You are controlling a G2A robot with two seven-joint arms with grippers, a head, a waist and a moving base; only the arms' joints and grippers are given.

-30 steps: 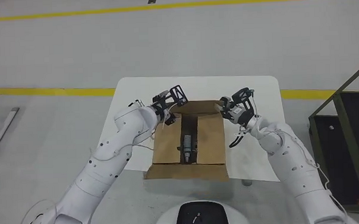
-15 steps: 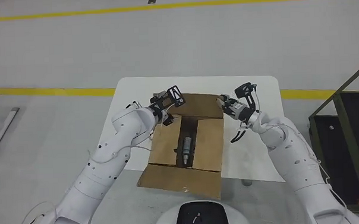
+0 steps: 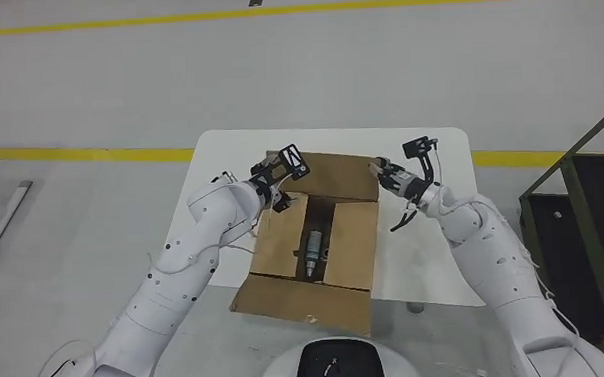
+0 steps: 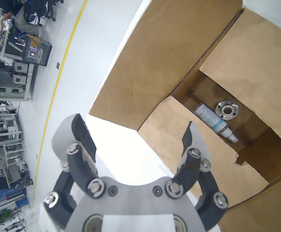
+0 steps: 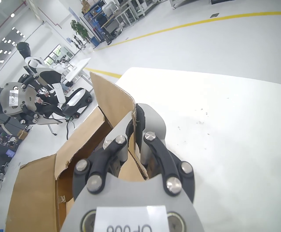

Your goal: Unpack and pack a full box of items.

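A brown cardboard box [image 3: 314, 258] sits mid-table with its flaps spread. A white bottle [image 3: 313, 250] lies in the gap between the side flaps; the left wrist view shows the bottle [image 4: 214, 122] beside a round metal flange [image 4: 226, 109] on the box floor. My right gripper [image 5: 134, 119] is shut on the right corner of the far flap [image 5: 109, 94], which stands raised; from above the right gripper [image 3: 380, 170] is at the flap's [image 3: 332, 175] end. My left gripper [image 3: 286, 164] hangs open at the flap's left end, over the box corner, its fingers [image 4: 84, 134] holding nothing.
The white table [image 3: 434, 254] has bare room to the right of the box. The near flap [image 3: 301, 304] overhangs the table's front edge. A dark metal rack [image 3: 584, 239] stands on the floor at the right.
The far flap has swung up and back with my right gripper, which moved toward the table's far right. The near flap folded outward. My left gripper shifted slightly.
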